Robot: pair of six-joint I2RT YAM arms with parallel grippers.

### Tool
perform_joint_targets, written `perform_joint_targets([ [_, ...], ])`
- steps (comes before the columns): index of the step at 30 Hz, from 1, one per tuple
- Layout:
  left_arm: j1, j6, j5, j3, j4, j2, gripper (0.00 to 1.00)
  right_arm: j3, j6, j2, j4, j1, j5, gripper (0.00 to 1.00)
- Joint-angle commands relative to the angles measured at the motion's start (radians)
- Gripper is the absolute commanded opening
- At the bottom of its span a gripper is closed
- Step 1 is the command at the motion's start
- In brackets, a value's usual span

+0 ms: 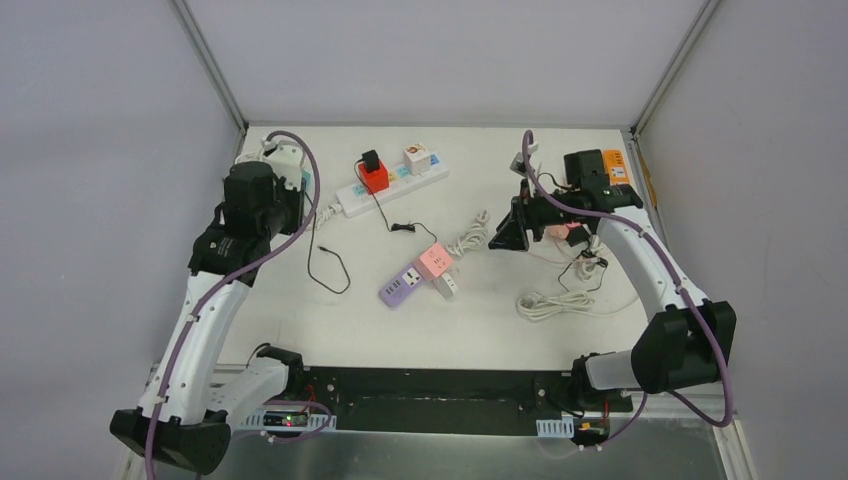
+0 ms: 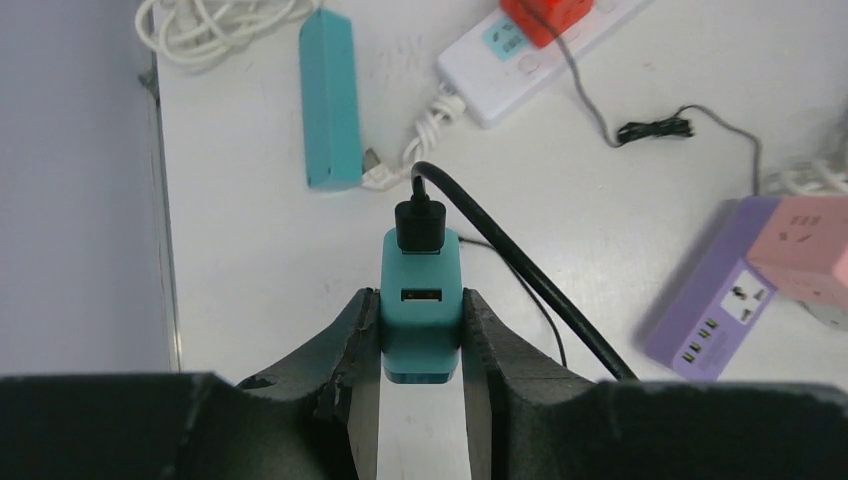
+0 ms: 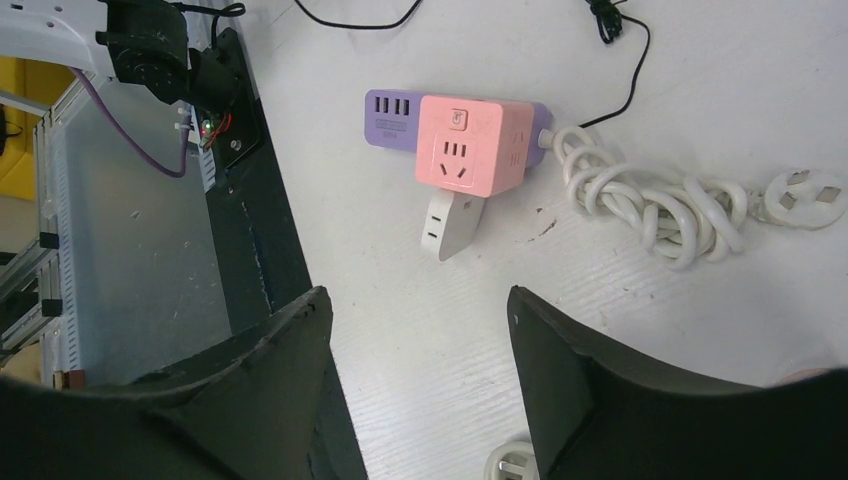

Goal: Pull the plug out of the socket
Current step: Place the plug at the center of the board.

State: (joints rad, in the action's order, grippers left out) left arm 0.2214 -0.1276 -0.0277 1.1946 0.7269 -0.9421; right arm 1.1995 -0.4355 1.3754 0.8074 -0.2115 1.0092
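Charger (image 2: 421,320) in left pincer (image 2: 420,303), teal bar (image 2: 330,100), white strip (image 2: 530,55) beyond

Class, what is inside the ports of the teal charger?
A black USB plug fills the far port of the teal charger; the near port is empty. The left gripper covers its sides; its prongs are hidden.

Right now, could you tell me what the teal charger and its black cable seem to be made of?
The teal USB charger: likely moulded plastic, smooth satin finish; even colour, rounded edges. The black cable: probably rubbery or PVC sheath, slightly glossy; it bends smoothly and shows a highlight.
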Motion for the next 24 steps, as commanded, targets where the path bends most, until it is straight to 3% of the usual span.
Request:
perform_joint_targets([
  [1, -0.040, 0.005, -0.188, -0.129, -0.080, 0.006, 0.00, -0.019, 0.011, -0.012, -0.045, 0.005, 0.049, 0.68],
  [8, -0.209, 0.086, -0.167, -0.216, -0.149, -0.061, 0.00, -0.036, 0.008, 0.012, -0.057, 0.001, 0.053, 0.68],
  [12, -0.299, 0.124, -0.132, -0.205, -0.158, -0.184, 0.00, -0.039, -0.003, 0.033, -0.051, -0.013, 0.056, 0.68],
  [24, -0.348, 0.179, -0.294, -0.230, -0.202, -0.399, 0.00, -0.033, -0.052, 0.083, -0.018, -0.068, 0.032, 0.67],
])
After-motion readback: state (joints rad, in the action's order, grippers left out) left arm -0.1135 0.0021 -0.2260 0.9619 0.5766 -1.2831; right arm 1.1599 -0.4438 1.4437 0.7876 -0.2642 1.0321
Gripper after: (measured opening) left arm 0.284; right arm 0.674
